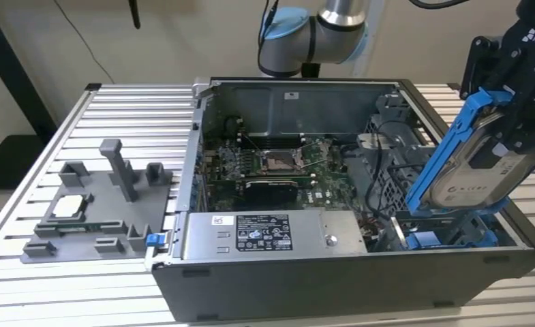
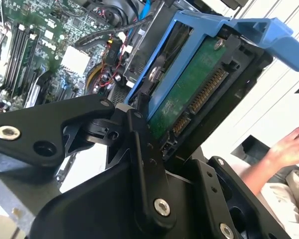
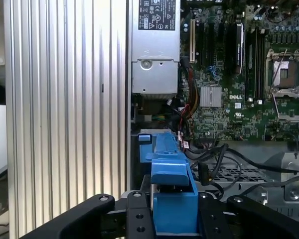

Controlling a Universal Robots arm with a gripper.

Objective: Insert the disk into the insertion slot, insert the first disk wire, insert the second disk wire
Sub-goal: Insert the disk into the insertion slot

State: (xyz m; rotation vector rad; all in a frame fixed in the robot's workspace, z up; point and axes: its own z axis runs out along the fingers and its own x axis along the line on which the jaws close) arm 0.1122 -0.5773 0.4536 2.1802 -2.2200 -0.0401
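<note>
The black gripper (image 1: 512,136) is pinched on the flat silver-grey disk (image 1: 463,180), which has a white printed label and a bright blue plastic carrier round it. In the second wrist view its black fingers (image 2: 139,139) clamp the disk, whose green circuit-board side faces the camera. In the exterior view the disk stands at about three o'clock, steeply tilted, upper end toward one o'clock and lower end toward seven o'clock, over the open dark grey metal computer case (image 1: 340,286). The lower end comes down to the insertion slot (image 1: 449,237), a grey metal bay with bright blue rails at the case's four o'clock corner; whether they touch I cannot tell. At the disk's nine o'clock lie black cables (image 1: 376,180), then the green motherboard (image 1: 326,191) with its square silver processor socket (image 1: 277,161). The grey power-supply box (image 1: 267,235) with a white sticker sits at the case's six o'clock edge. A grey plastic fixture (image 1: 95,211) rests on the ribbed aluminium tabletop (image 1: 131,109) at nine o'clock.
</note>
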